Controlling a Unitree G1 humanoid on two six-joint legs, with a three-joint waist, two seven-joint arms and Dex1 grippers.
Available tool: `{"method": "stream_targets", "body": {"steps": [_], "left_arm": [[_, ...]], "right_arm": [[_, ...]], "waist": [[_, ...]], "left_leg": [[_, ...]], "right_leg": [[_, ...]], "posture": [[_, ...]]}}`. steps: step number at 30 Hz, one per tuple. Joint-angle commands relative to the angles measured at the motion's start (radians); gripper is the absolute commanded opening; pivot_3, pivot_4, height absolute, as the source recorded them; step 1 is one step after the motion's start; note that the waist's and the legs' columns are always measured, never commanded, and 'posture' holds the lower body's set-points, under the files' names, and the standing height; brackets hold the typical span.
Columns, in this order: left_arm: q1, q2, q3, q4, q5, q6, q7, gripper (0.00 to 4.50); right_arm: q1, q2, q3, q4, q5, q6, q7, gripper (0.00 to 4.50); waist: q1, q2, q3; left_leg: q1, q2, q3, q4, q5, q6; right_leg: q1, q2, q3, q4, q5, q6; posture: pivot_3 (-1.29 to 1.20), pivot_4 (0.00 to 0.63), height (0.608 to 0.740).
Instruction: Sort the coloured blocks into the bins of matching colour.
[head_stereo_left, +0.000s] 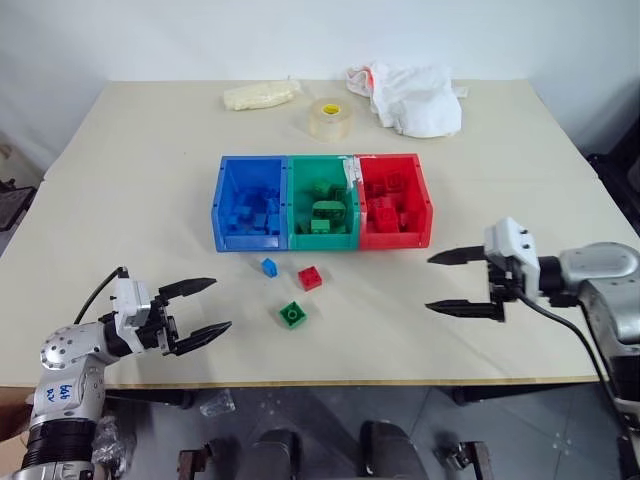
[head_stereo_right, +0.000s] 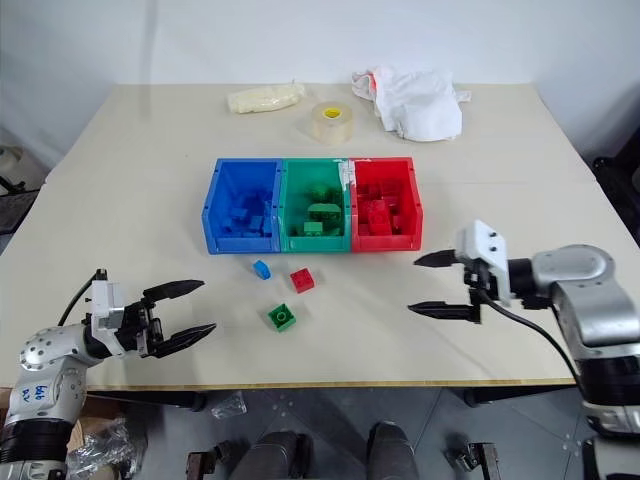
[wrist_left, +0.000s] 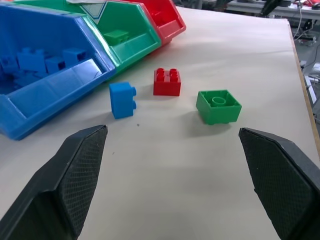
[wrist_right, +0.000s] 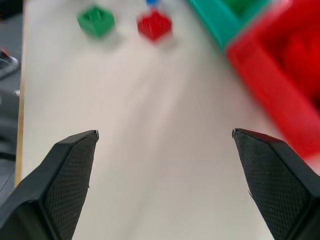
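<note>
- Head views: I see my left gripper (head_stereo_left: 195, 311) low over the near left of the table (head_stereo_left: 130, 180), fingers spread apart, nothing between them. The three loose blocks lie ahead of it and to its right.
- Head views: my right gripper (head_stereo_left: 447, 282) hangs over the near right of the table, fingers wide apart and empty, tips aimed toward the left. The red bin (head_stereo_left: 394, 201) sits just beyond it and to its left.
- Head views: the bins stand joined in a row, blue bin (head_stereo_left: 249, 203), green bin (head_stereo_left: 322, 201), then red, each with blocks of its own colour inside.
- Head views: between the two grippers, in front of the bins, lie a blue block (head_stereo_left: 268, 266), a red block (head_stereo_left: 310, 277) and a green block (head_stereo_left: 292, 314), apart from one another.
- Left wrist view: past my open fingers (wrist_left: 75, 175) the blue block lies on its side just before the blue bin; red and green blocks sit beside it.
- Right wrist view: past my open fingers (wrist_right: 70, 170), the green and red blocks lie well ahead, the red bin off to one side.
</note>
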Motion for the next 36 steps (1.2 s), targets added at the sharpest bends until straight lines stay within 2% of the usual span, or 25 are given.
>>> {"method": "stream_targets", "body": {"steps": [1,6,11,15,19,30,36], "left_arm": [[-0.003,0.014,0.019,-0.008,-0.008,-0.011,-0.012,4.5],[-0.015,0.01,0.011,-0.015,-0.005,-0.006,-0.011,4.5],[-0.005,0.002,0.006,-0.053,-0.009,0.0,0.001,4.5],[0.024,0.0,0.01,-0.09,-0.016,0.002,0.01,4.5],[0.06,0.002,0.025,-0.126,-0.026,0.005,0.015,4.5],[0.124,-0.01,0.052,-0.174,-0.055,-0.001,0.016,4.5],[0.135,-0.021,0.052,-0.187,-0.05,-0.003,0.033,4.5]], "right_arm": [[0.002,-0.019,-0.025,-0.066,0.032,0.013,-0.016,4.48],[-0.058,0.02,0.061,-0.106,0.018,0.045,-0.049,4.48],[-0.151,0.139,0.206,-0.1,-0.013,0.06,-0.086,4.48],[-0.251,0.272,0.318,0.017,-0.091,-0.012,-0.117,4.48],[-0.343,0.382,0.379,0.176,-0.159,-0.087,-0.146,4.48],[-0.509,0.583,0.424,0.537,-0.268,-0.266,-0.161,4.48],[-0.548,0.641,0.439,0.65,-0.327,-0.326,-0.179,4.48]], "waist": [[-0.001,0.0,0.0],[0.003,0.0,0.0],[0.002,0.0,0.0],[0.0,0.0,0.0],[-0.001,0.0,0.0],[-0.009,0.0,0.0],[-0.01,0.0,0.0]], "left_leg": [[0.0,0.0,0.001,0.0,0.0,0.0],[0.0,0.0,0.0,0.0,0.0,0.0],[0.0,0.001,-0.001,0.001,0.0,0.0],[0.0,0.0,-0.001,0.001,0.0,0.0],[0.0,0.0,-0.001,0.0,0.0,0.0],[0.0,0.0,-0.003,0.0,0.0,0.0],[0.0,0.0,-0.003,0.0,0.0,0.0]], "right_leg": [[0.0,0.0,0.0,0.0,0.0,0.0],[0.0,0.0,0.0,0.0,0.0,0.0],[0.0,0.0,0.0,0.0,0.0,0.0],[-0.001,0.0,0.0,0.0,0.0,0.0],[-0.001,0.0,0.0,0.001,0.0,0.0],[-0.001,0.001,-0.001,0.001,0.0,0.0],[-0.001,0.001,-0.001,0.002,0.0,0.0]], "posture": [[0.0,0.15,0.74],[0.0,0.15,0.74],[0.0,0.15,0.74],[0.0,0.15,0.74],[0.0,0.15,0.74],[0.0,0.15,0.74],[0.0,0.15,0.74]]}}
